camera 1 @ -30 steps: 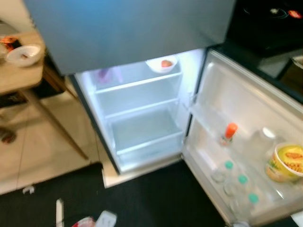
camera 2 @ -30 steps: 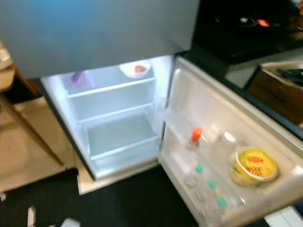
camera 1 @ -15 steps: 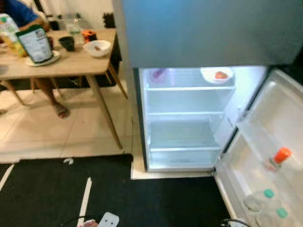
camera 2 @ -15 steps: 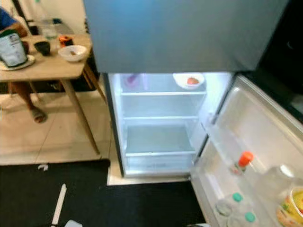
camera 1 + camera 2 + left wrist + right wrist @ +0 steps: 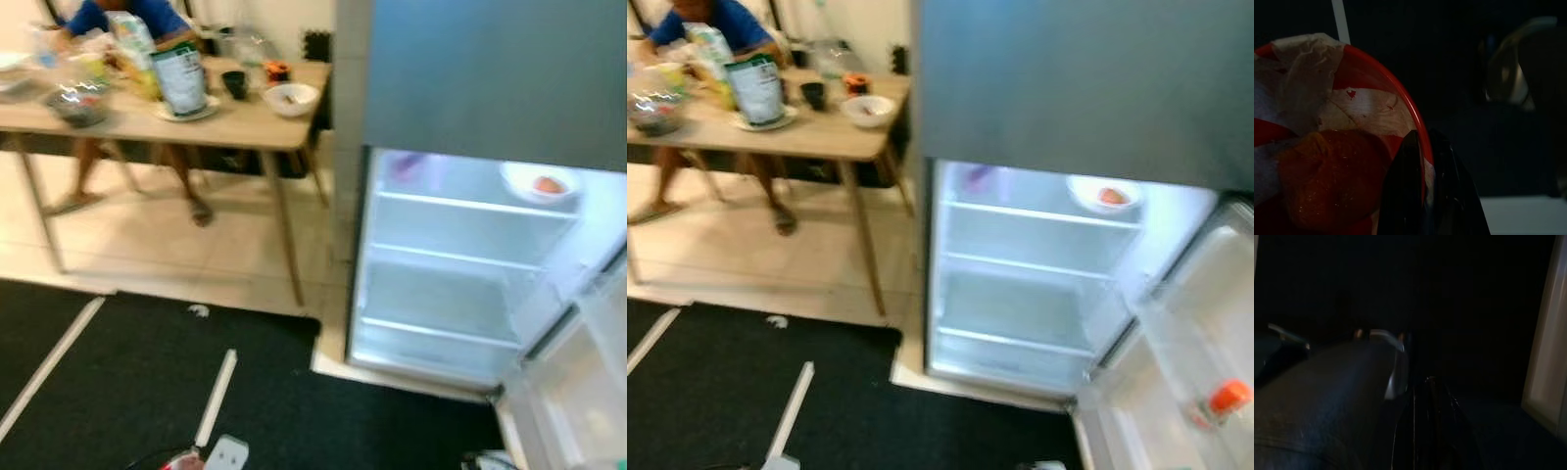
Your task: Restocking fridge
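Red plastic bowl [image 5: 1327,147], lined with crumpled white paper and carrying an orange piece of food [image 5: 1327,178], pinched at its rim by the left gripper [image 5: 1422,142], black fingers closed on either side of the edge, arm hanging low over the dark floor mat [image 5: 118,382]. Bowl roughly level, mouth upward, round with no clear long axis. Right gripper [image 5: 1425,382] low in deep shade, fingers pressed together on nothing, beside a dark rounded shape. Ahead, grey fridge [image 5: 1068,88] with its lower compartment lit and the door [image 5: 1185,392] swung open to the right. Small white bowl holding something reddish [image 5: 537,182] on the top glass shelf, toward the right; blurred purple item [image 5: 407,166] at the left of the same shelf. Orange-capped bottle [image 5: 1225,399] in the door rack. To the left, light wooden tabletop [image 5: 147,113] bearing a white bowl [image 5: 291,97], a dark cup [image 5: 234,84] and a green-and-white bag [image 5: 180,78], with a seated person in blue [image 5: 127,15] behind.
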`<state>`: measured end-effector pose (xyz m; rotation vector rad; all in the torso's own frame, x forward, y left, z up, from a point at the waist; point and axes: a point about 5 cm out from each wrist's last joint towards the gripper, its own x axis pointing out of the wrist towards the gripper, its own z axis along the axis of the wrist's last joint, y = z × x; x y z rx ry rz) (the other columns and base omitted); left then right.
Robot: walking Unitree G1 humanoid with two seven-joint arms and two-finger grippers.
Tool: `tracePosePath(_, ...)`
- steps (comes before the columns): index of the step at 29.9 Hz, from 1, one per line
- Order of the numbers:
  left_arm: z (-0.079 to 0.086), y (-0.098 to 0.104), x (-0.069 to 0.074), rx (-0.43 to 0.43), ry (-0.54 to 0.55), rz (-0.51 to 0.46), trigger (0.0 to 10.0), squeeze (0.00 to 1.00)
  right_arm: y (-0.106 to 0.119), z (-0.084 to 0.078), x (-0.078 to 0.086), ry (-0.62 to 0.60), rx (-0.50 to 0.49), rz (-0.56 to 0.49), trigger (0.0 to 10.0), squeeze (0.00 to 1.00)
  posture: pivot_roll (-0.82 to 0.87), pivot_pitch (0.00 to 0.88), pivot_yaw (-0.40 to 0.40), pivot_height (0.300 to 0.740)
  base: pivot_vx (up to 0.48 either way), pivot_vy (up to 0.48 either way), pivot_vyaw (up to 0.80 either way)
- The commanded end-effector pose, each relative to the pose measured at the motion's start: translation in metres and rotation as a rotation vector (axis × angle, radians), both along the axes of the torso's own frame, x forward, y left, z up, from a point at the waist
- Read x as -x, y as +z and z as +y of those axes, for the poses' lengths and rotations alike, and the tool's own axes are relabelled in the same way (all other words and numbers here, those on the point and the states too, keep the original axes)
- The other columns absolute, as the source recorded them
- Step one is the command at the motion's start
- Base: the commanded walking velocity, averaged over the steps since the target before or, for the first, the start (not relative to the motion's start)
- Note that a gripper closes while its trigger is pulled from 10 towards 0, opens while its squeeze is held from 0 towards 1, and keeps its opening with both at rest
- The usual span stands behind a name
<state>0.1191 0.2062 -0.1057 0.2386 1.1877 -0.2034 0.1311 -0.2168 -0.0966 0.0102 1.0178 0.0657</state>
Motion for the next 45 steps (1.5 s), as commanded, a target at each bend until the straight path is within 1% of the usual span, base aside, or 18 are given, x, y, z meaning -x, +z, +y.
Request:
tracePosePath(1, -0.0015, 0.0016, -0.0055, 0.003, -0.016, -0.019, 10.0, 0.00, -0.0038, -0.0008, 0.0109, -0.001, 0.017, 0.040, 10.0, 0.00, -0.05, 0.074, -0.007, 0.740, 0.000, 0.000, 0.00)
tracePosePath(5, -0.0018, 0.0009, -0.0032, 0.010, -0.014, -0.011, 10.0, 0.00, -0.0045, -0.0007, 0.0135, -0.005, 0.014, 0.040, 10.0, 0.00, -0.05, 0.077, -0.005, 0.740, 0.000, -0.361, 0.00)
tracePosePath(23, -0.0020, 0.0013, -0.0043, 0.013, -0.012, -0.015, 10.0, 0.00, -0.0047, 0.0017, 0.0130, -0.007, 0.010, 0.035, 10.0, 0.00, -0.05, 0.079, -0.003, 0.740, 0.000, -0.412, 0.00)
tracePosePath(27, -0.0009, 0.0017, -0.0052, 0.013, 0.012, -0.027, 10.0, 0.00, -0.0048, 0.0017, 0.0133, -0.007, 0.010, 0.036, 10.0, 0.00, -0.05, 0.079, -0.002, 0.740, 0.000, 0.000, 0.00)
tracePosePath(45, -0.0055, 0.0026, -0.0094, 0.026, 0.011, -0.051, 10.0, 0.00, -0.0048, 0.0025, 0.0128, -0.001, 0.008, 0.037, 10.0, 0.00, -0.05, 0.080, -0.004, 0.740, 0.000, 0.000, 0.00)
